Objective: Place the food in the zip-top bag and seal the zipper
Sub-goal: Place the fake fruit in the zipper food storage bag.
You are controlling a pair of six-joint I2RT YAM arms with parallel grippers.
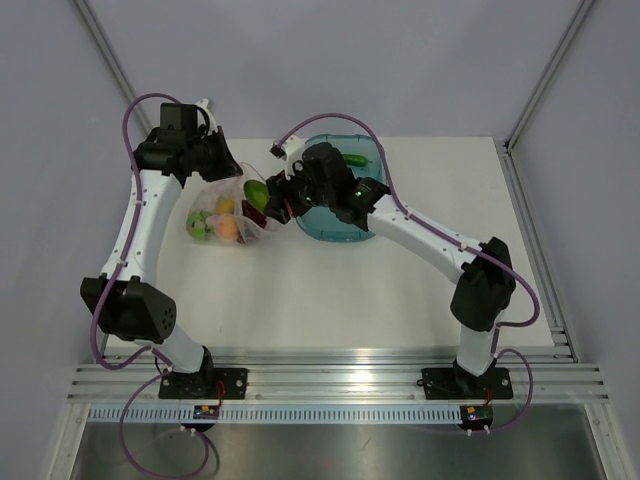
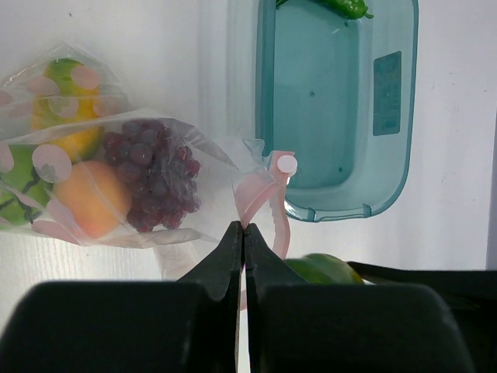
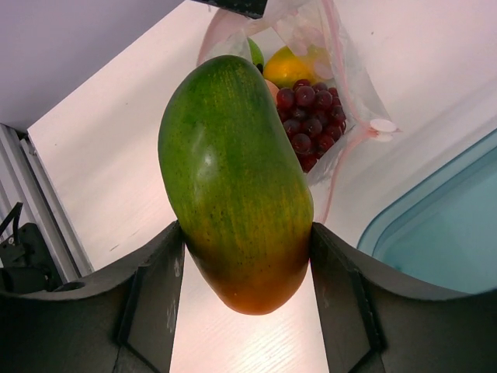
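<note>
Glossy smooth mango (image 3: 233, 179), clear crinkly plastic bag (image 2: 203, 151), translucent glossy plastic tray (image 2: 326, 124)

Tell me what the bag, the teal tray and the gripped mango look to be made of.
Bag: thin clear plastic film, glossy, faintly pink; it is crinkled and see-through.
Tray: translucent teal hard plastic, smooth, probably moulded.
Mango: likely painted plastic or foam; even sheen, streaky green-to-orange colour.
</note>
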